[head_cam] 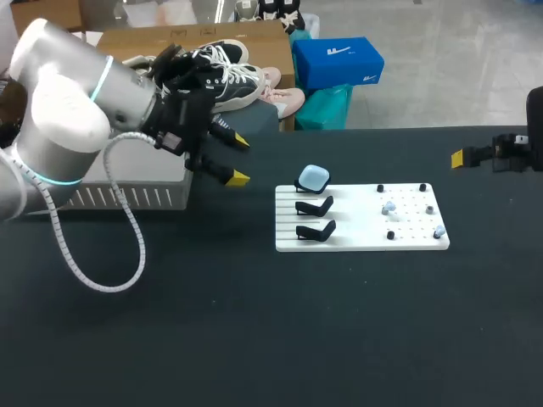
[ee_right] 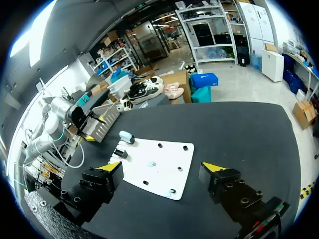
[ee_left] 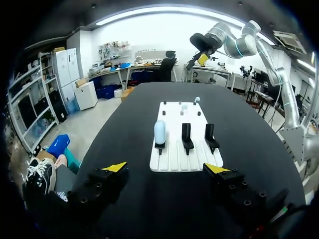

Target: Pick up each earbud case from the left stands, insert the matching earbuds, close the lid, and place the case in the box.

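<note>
Counter: a black counter [head_cam: 254,322] carries everything here.
Board: a flat white board [head_cam: 356,242] lies on the counter, a bit to the right of the middle.
Stands: three black stands [head_cam: 315,206] sit in a row on the left part of the board.
Earbud case: a pale blue earbud case [head_cam: 313,177] sits on the stand farthest from the robot (only this one stand has a case on it). From the left wrist view it stands upright on its stand.
Earbuds: small pale earbuds [head_cam: 389,206] sit on the right part of the board, with little black pegs [head_cam: 380,188] around them. They are too small to see well.
Box: a white box [head_cam: 127,197] with slots in its side is at the far left of the counter, partly hidden by the left arm [head_cam: 59,110].
Left gripper: the left gripper [head_cam: 239,159] hangs above the counter, between the box and the board. Its yellow tips are wide apart, with nothing in them. It points toward the board, and the case is ahead of it.
Cable: a grey curly cable [head_cam: 127,246] hangs down from the left arm in a loop.
Right gripper: the right gripper [ee_right: 162,166] is at the far right of the counter, well apart from the board. Its fingers are spread wide and hold nothing. From above, only one yellow tip shows.
</note>
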### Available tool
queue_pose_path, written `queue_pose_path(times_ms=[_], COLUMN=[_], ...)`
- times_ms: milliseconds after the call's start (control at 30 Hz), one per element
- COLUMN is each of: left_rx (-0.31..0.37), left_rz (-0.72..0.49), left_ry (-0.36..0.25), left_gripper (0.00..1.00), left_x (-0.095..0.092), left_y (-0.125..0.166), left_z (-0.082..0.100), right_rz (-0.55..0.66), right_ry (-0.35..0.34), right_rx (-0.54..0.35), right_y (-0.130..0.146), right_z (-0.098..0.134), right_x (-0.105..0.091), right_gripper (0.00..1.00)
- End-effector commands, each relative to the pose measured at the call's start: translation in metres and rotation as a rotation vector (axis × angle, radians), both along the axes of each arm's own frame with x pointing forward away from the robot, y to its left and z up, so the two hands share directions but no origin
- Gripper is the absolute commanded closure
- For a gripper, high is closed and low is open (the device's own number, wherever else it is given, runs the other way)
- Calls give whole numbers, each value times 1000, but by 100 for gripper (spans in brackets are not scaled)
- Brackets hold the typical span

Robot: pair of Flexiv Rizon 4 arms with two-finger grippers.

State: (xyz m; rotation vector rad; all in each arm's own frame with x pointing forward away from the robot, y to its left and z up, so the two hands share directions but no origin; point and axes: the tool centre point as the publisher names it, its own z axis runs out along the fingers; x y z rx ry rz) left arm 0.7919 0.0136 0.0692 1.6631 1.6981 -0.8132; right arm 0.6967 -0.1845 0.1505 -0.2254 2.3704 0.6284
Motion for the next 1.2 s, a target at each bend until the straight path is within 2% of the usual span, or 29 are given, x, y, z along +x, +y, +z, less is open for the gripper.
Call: queue_pose_path(times_ms=[33, 267, 333, 433, 500, 633, 733, 833, 900, 967, 1133, 1200], left_rx=[-9, -64, -71, -85, -94, -108, -121, -135, -139, -144, -150, -152], left_rz=[-85, -34, -35, -29, -25, -10, -10, -20, -20, -28, -37, -42], left_ry=[93, 86, 84, 90, 95, 90, 67, 39, 45, 40, 39, 41], left_gripper=[0, 0, 13, 13, 18, 13, 25, 27, 27, 35, 38, 45], left_x=[8, 9, 11, 13, 14, 16, 16, 16, 16, 16, 15, 15], left_y=[-13, -28, -30, -33, -35, -43, -50, -56, -61, -65, -73, -76], left_z=[-10, -16, -18, -20, -20, -23, -26, -29, -30, -31, -34, -35], right_rz=[1, 1, 1, 1, 1, 1, 1, 1, 1, 1, 1, 1], right_ry=[-1, -1, -1, -1, -1, -1, -1, -1, -1, -1, -1, -1], right_rx=[0, 0, 0, 0, 0, 0, 0, 0, 0, 0, 0, 0], right_y=[0, 0, 0, 0, 0, 0, 0, 0, 0, 0, 0, 0], right_z=[-1, -1, -1, -1, -1, -1, -1, -1, -1, -1, -1, -1], right_x=[1, 1, 1, 1, 1, 1, 1, 1, 1, 1, 1, 1], right_gripper=[0, 0, 0, 0, 0, 0, 0, 0, 0, 0, 0, 0])
